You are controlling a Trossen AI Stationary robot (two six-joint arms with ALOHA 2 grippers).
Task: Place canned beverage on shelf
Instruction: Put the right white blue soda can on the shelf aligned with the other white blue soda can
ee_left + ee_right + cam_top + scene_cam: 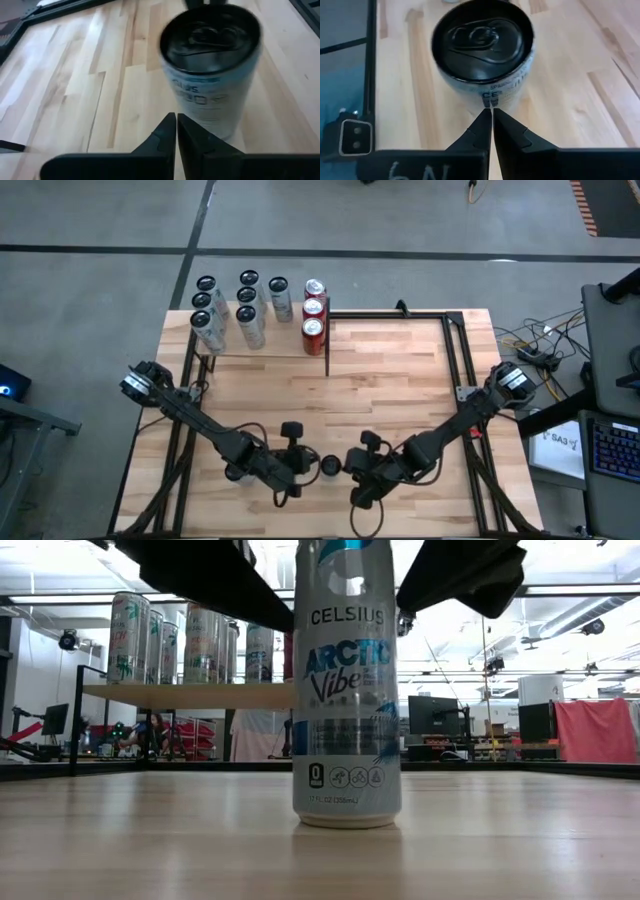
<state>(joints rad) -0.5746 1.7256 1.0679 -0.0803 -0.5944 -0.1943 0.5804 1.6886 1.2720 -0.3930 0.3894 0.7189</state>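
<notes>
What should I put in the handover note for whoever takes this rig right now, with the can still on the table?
Left gripper: shut, empty, low at the table's near edge, just left of the can.
Right gripper: shut, empty, just right of the same can, pointing at it.
Can: a Celsius Arctic Vibe, upright on the tabletop between the two grippers, not gripped.
Shelf: at the far left corner, already holding rows of cans, silver ones and three red ones.
Done: nothing yet for this can.
Left: open one gripper, grasp the can, carry it to the shelf, set it down upright.
</notes>
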